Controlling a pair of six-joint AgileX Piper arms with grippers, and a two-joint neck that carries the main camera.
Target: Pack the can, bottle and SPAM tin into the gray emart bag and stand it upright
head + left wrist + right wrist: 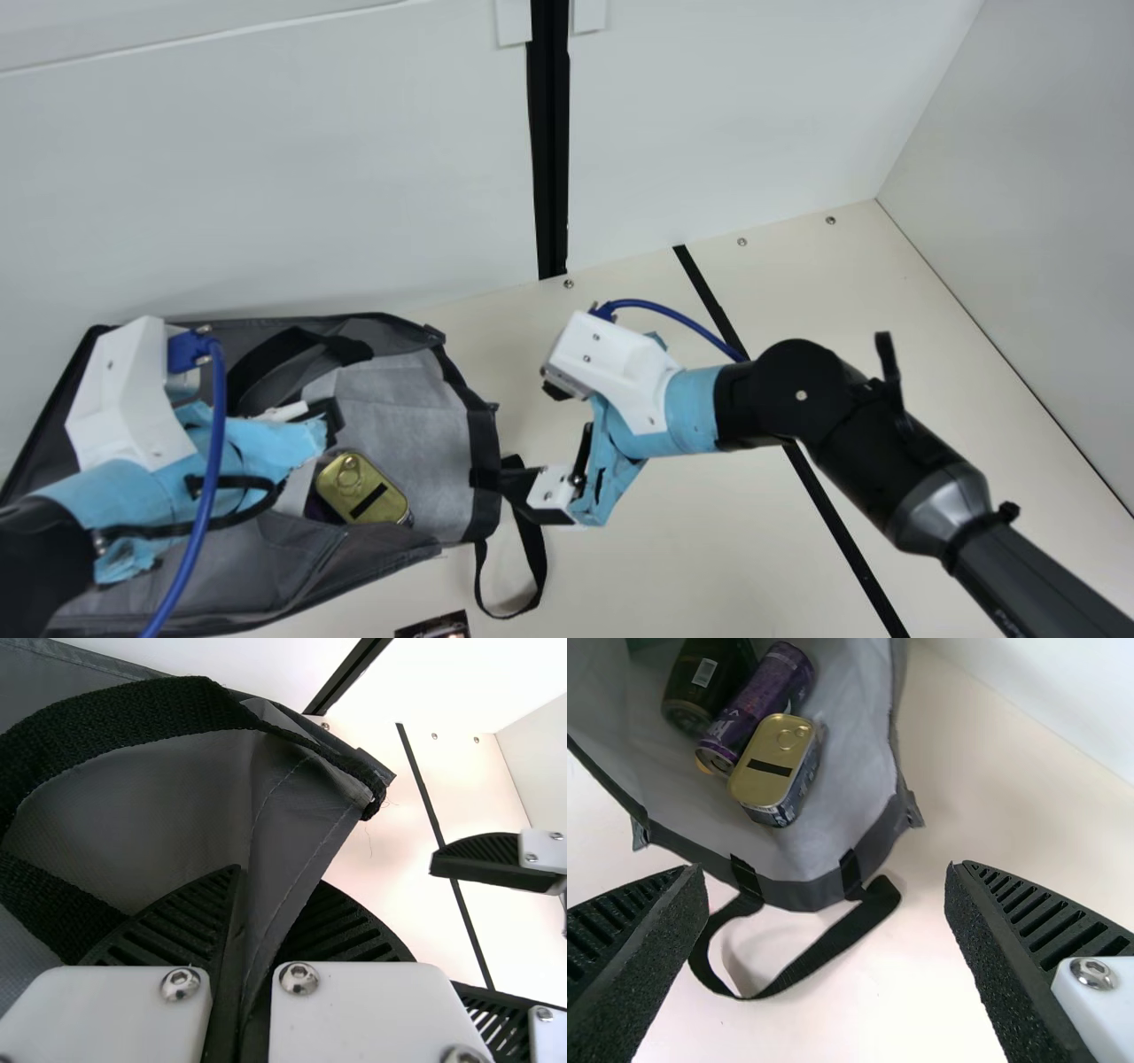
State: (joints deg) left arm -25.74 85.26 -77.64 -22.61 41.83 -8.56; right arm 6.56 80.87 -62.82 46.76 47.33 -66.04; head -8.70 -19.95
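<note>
Tin [760, 790] gold-lidded; can [764, 698] purple; bag [407, 443] gray

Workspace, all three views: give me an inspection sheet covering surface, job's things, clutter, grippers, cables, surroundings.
Surface: cream table, black strip across it.
Job's things: gray bag on its side, open; SPAM tin, purple cylinder, dark container inside.
Clutter: dark item at main view's bottom edge, unidentifiable.
Grippers: left gripper pinches bag fabric; right gripper open near the mouth.
Cables: blue cable over the bag; another by the right arm.
Surroundings: white walls.
</note>
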